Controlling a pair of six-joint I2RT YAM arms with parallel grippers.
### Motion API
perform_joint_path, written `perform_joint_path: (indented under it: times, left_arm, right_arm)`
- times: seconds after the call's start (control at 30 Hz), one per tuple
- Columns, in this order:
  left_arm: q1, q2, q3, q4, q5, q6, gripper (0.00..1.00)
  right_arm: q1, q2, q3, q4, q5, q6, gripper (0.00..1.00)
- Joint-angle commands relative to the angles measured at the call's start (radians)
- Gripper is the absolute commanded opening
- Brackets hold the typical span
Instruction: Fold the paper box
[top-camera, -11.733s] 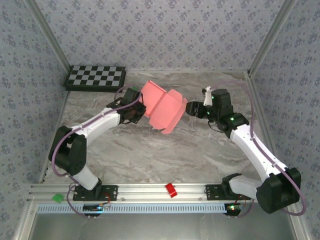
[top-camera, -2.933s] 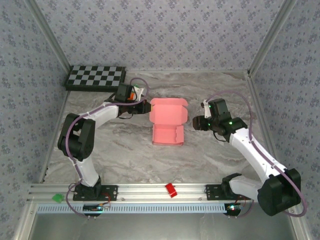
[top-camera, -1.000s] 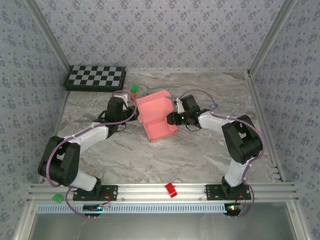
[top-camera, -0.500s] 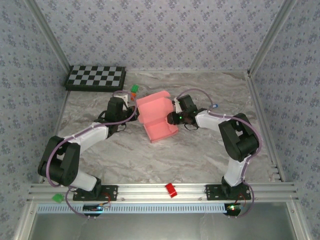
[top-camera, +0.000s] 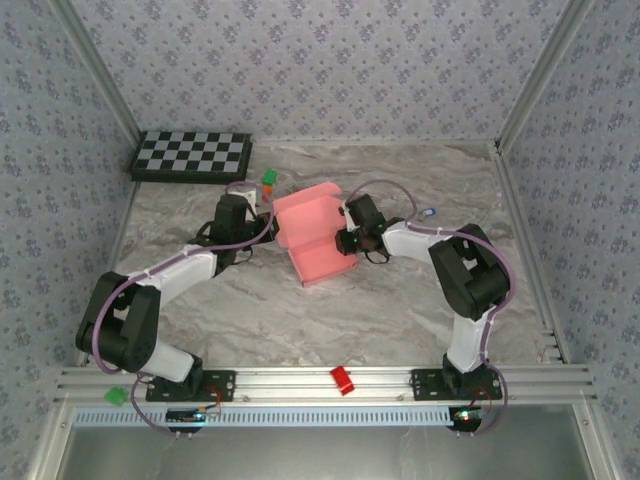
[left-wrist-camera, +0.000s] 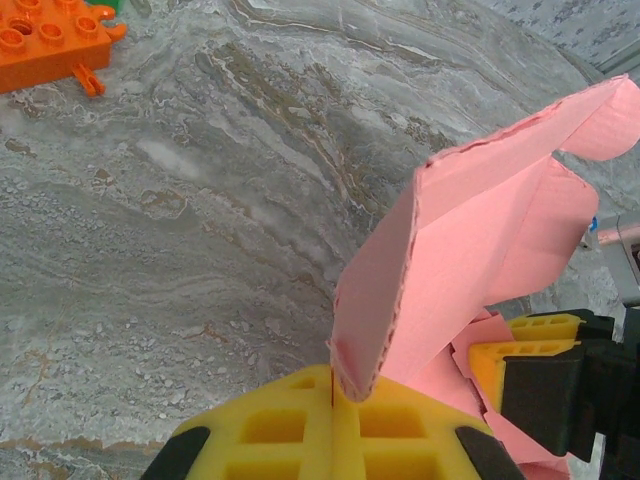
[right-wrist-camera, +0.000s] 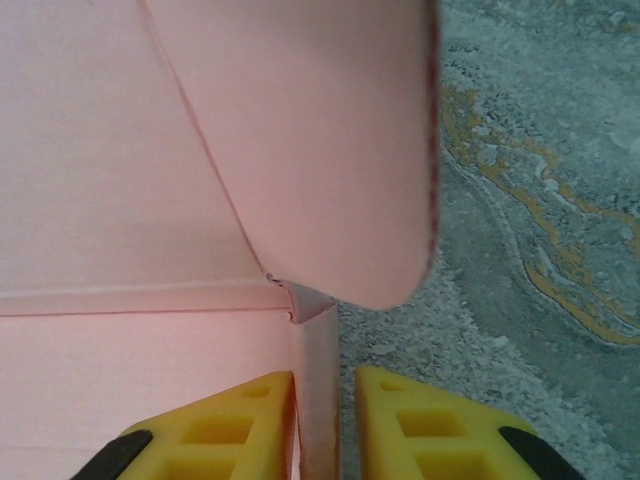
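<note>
The pink paper box (top-camera: 312, 238) stands partly folded at mid-table, back wall and side flaps raised. From the left, my left gripper (top-camera: 268, 222) is shut on the edge of a raised pink flap (left-wrist-camera: 470, 230), which comes up out of the seam between the yellow pads (left-wrist-camera: 270, 430). My right gripper (top-camera: 345, 240) is at the box's right side. In the right wrist view its jaws (right-wrist-camera: 322, 380) straddle the side wall (right-wrist-camera: 318, 400): the left pad touches the card and a thin gap remains at the right pad (right-wrist-camera: 420, 420). A rounded flap (right-wrist-camera: 330, 150) hangs above.
A checkerboard (top-camera: 193, 155) lies at the back left. Behind the box sits an orange and green brick (top-camera: 268, 181), orange (left-wrist-camera: 55, 40) in the left wrist view. A small red block (top-camera: 343, 380) and a green piece (top-camera: 118, 396) rest on the front rail.
The right gripper has slid left against the box's right side and its jaws have narrowed around the wall. The left arm and the box have hardly moved.
</note>
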Motion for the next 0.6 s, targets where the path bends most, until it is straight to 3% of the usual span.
perform_joint_path:
  times: [0.0,0.57]
  left_arm:
    - [-0.005,-0.004,0.026,-0.007,0.012,0.007,0.0]
    - [-0.005,0.004,0.03,-0.007,0.016,0.01,0.0]
  right_arm:
    - [0.01,0.015,0.03,-0.051,0.066,-0.031,0.22]
    - [0.044,0.037,0.045,-0.103,0.18,-0.05,0.16]
